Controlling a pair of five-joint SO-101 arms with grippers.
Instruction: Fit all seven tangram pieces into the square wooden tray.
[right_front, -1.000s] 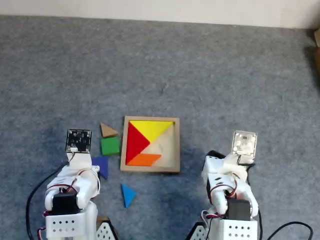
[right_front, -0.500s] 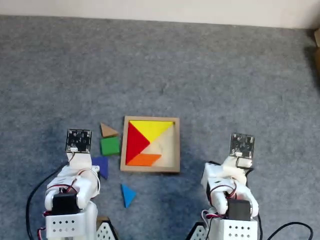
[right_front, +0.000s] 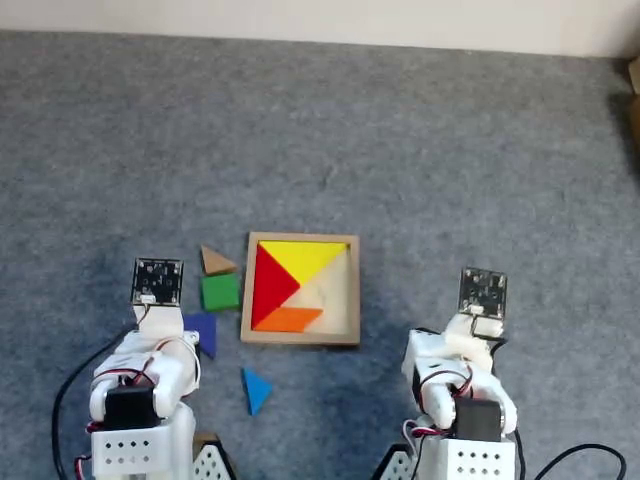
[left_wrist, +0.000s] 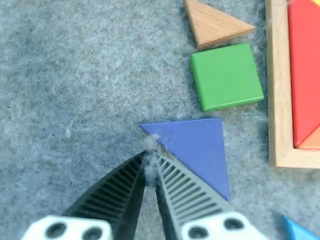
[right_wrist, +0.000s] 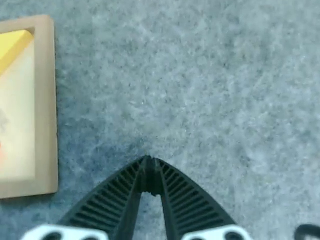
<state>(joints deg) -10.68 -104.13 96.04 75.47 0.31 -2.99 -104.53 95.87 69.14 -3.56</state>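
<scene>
Tangram pieces number seven, and there is one square wooden tray (right_front: 246, 300) on the grey carpet (right_front: 450, 150). Three pieces lie inside the tray: a yellow triangle (right_front: 305, 258) along its far side, a red triangle (right_front: 272, 283) along the side nearer the left arm, and an orange piece (right_front: 288, 319) at the near edge. The rest of the tray floor is bare wood. Four pieces lie outside it, all on the left arm's side: a tan wooden triangle (left_wrist: 215, 22), a green square (left_wrist: 226, 76), a dark blue triangle (left_wrist: 197, 147) and a light blue triangle (right_front: 255, 389).

There are two grippers, and both have their fingers pressed together, holding nothing. The left gripper (left_wrist: 148, 157) points down at the carpet with its tips right at the long edge of the dark blue triangle; whether they touch it I cannot tell. The green square lies just ahead of that triangle, the tan triangle beyond it, the tray to the gripper's right, and the light blue triangle back toward the arm's base and to the right.

The right gripper (right_wrist: 149, 161) hangs over bare carpet, with the tray ahead and to its left, apart from it.
</scene>
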